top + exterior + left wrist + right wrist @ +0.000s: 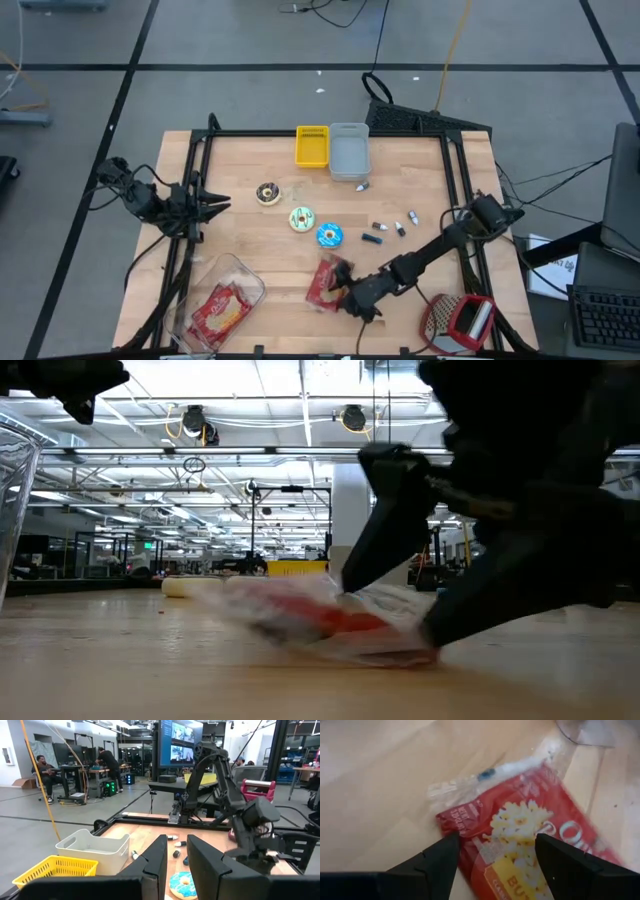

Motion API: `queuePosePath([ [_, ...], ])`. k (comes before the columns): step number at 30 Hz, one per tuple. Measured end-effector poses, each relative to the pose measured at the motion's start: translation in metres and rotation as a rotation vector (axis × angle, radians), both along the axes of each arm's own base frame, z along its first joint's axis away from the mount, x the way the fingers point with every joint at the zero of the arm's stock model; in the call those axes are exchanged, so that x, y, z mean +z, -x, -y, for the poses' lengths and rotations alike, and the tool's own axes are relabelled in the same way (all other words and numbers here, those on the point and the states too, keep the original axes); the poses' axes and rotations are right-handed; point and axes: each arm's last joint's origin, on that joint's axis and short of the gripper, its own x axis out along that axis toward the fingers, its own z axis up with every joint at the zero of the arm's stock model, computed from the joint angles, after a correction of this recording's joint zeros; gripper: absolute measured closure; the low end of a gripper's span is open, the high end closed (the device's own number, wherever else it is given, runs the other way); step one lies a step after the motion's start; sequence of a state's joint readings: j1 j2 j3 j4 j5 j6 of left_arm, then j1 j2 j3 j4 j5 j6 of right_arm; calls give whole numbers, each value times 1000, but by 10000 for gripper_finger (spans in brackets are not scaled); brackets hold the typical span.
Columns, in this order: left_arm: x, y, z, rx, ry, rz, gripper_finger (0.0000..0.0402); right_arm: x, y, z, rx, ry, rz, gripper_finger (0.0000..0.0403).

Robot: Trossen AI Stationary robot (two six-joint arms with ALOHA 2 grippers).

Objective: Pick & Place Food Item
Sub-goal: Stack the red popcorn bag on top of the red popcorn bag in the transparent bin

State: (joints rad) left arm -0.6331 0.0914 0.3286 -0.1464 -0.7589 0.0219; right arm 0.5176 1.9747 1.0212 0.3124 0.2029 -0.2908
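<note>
A red popcorn packet in a clear wrapper (324, 282) (530, 830) lies flat on the wooden table near its front edge. My right gripper (340, 292) (495, 845) is open and slants down over it, one finger on each side of the packet's near corner; in the low view the packet (335, 622) lies between the two dark fingers of this gripper (390, 615). My left gripper (222, 203) (176, 850) waits at the table's left side, pointing level, with a narrow gap between its fingers and nothing in it. My right gripper comes at the packet slanting down from the table's right, fingers spread across its corner (451, 822). In the low view the fingertips (350, 585) reach down to the wrapper, but I cannot tell whether they touch it. The packet lies flat on the table.
A clear tub (222, 300) holding another red packet stands at the front left. A chocolate donut (267, 193), a green one (301, 218) and a blue one (329, 235) lie mid-table. A yellow basket (312, 146) and grey bin (349, 150) stand at the back. A red and grey object (460, 320) sits at the front right.
</note>
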Motion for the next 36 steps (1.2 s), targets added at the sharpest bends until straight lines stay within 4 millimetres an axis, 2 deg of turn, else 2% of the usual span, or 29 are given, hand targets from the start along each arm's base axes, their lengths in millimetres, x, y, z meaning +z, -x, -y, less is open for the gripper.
queuePosePath([
  [4, 0, 0, 0, 0, 0, 0, 327, -4, -2, 8, -41, -93, -80, 171],
  [7, 0, 0, 0, 0, 0, 0, 327, -5, -2, 10, -55, -111, -98, 205],
  [18, 0, 0, 0, 0, 0, 0, 327, -5, -3, 11, -44, -127, -94, 391],
  [25, 0, 0, 0, 0, 0, 0, 327, -2, -6, 19, -64, -168, -106, 402],
  [29, 0, 0, 0, 0, 0, 0, 327, 14, -4, 23, -68, -167, -81, 403],
  [36, 0, 0, 0, 0, 1, 1, 327, 57, -1, 29, -70, -226, 21, 403],
])
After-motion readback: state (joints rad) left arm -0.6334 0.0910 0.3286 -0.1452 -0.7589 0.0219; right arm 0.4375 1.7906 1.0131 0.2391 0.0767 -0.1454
